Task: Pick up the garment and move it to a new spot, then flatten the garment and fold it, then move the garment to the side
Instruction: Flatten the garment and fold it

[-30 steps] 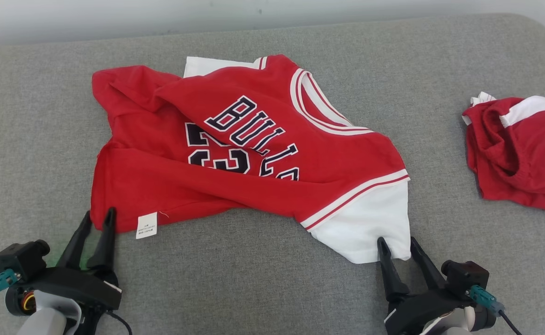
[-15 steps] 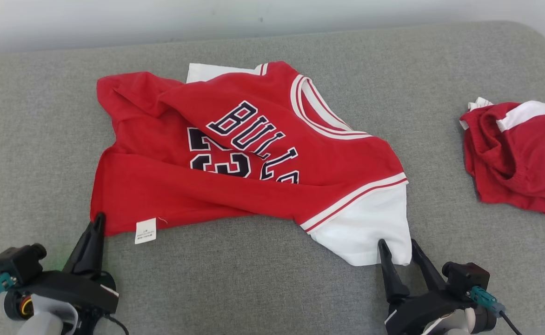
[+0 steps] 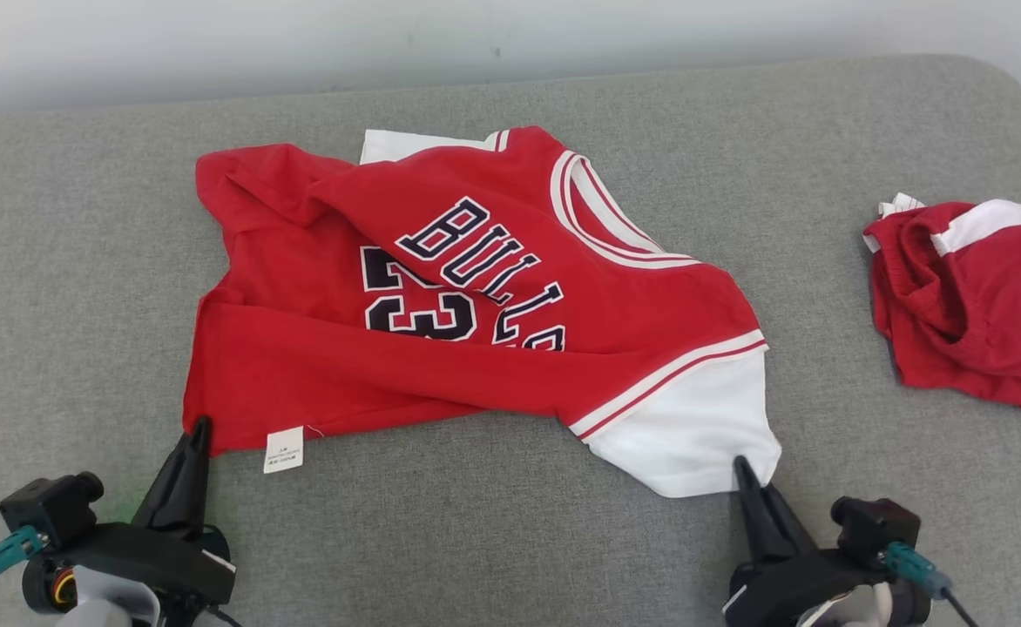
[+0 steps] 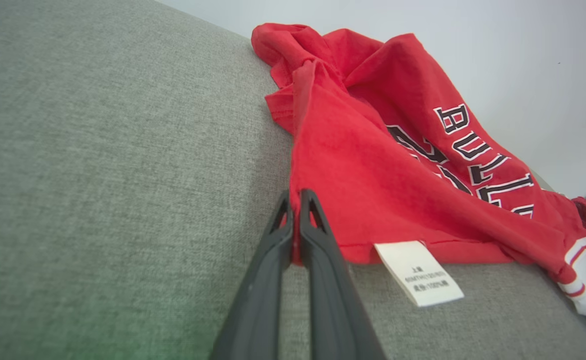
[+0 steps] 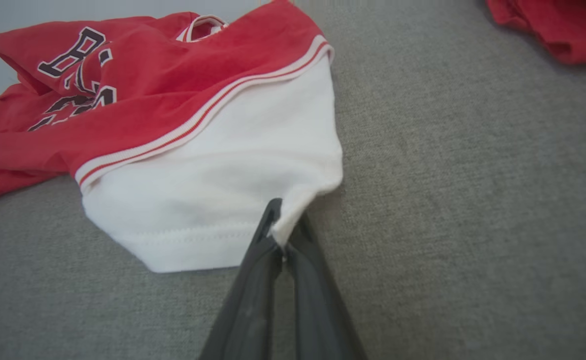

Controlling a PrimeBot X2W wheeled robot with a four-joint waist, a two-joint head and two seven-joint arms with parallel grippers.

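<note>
Both have just closed: the left end effector (image 3: 199,428) now pinches the jersey (image 3: 319,374) at its red hem, the right end effector (image 3: 743,468) at its white sleeve (image 5: 213,200), seemingly firmly. The jersey lies crumpled on the grey cushion (image 3: 84,261), ready to lift.

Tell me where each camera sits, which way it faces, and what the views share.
Head view: on the head, looking forward and down at the jersey on the grey cushion; left gripper lower left, right gripper lower right.
Left wrist view: on the left wrist, along its shut fingers pinching the red hem corner beside the label.
Right wrist view: on the right wrist, along its shut fingers pinching the white sleeve.
Shared: all three show the jersey's lettering and the second red garment.
</note>
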